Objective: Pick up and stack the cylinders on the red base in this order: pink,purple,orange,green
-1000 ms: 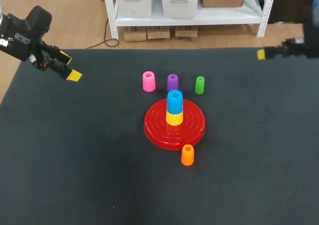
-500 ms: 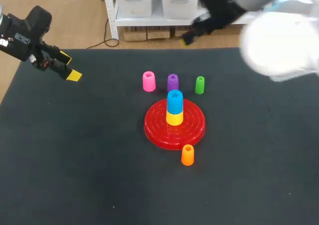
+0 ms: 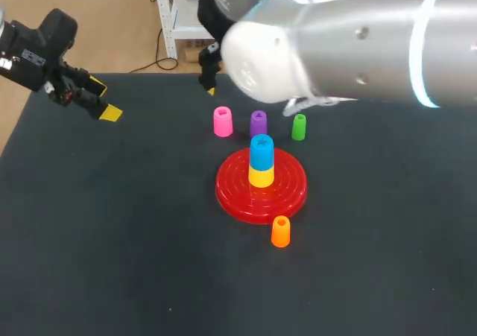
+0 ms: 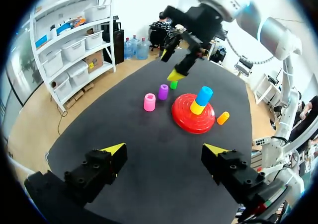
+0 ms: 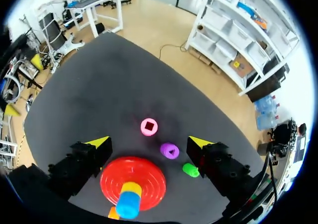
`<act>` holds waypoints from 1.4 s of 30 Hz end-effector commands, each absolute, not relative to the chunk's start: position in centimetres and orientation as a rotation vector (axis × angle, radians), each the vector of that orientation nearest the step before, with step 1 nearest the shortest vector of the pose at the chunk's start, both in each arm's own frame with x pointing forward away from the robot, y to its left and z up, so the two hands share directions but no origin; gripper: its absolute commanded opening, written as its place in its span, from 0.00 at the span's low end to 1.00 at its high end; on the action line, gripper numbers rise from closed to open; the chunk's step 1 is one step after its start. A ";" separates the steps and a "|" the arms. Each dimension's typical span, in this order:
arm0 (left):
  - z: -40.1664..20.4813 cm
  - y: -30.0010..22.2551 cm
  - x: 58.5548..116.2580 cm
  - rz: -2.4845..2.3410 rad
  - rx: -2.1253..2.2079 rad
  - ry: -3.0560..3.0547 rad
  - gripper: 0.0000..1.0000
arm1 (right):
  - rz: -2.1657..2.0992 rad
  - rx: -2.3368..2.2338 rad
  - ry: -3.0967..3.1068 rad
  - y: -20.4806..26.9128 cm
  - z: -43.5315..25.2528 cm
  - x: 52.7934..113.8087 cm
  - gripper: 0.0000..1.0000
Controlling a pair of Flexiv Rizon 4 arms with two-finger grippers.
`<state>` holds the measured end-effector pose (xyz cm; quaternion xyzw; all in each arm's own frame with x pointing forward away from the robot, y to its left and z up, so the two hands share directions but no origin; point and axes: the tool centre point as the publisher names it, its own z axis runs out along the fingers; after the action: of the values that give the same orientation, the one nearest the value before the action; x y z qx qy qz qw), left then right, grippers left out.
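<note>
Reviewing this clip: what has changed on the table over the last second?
The right arm swung in from the far right edge across the back of the table; its open, empty pincer now hangs near the pink cylinder. Nothing was grasped or released. The left arm, the other cylinders and the red base stayed put.

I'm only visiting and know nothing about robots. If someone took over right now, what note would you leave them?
Left gripper: open, empty, over the table's left side.
Right gripper: open, empty, above the pink cylinder.
Pink cylinder, purple cylinder and green cylinder stand in a row behind the red base. The orange cylinder stands in front of it.
The base holds a yellow cylinder with a blue cylinder on top.
Done: yellow and blue stacked.
Left: pink, purple, orange, green.
</note>
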<state>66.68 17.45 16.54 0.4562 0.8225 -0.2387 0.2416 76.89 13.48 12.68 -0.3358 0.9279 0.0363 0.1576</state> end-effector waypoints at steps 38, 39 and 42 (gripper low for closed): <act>16.5 17.5 66.6 -0.653 1.247 2.245 1.00 | 0.058 -0.937 2.850 14.9 6.0 78.4 1.00; 16.5 17.5 66.6 -0.653 1.247 2.245 1.00 | 0.058 -0.937 2.850 14.9 6.0 78.4 1.00; 16.5 17.5 66.6 -0.653 1.247 2.245 1.00 | 0.058 -0.937 2.850 14.9 6.0 78.4 1.00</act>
<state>66.68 17.44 16.54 0.4562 0.8225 -0.2387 0.2416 79.15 15.31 6.04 -0.3123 0.9486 0.0137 0.0492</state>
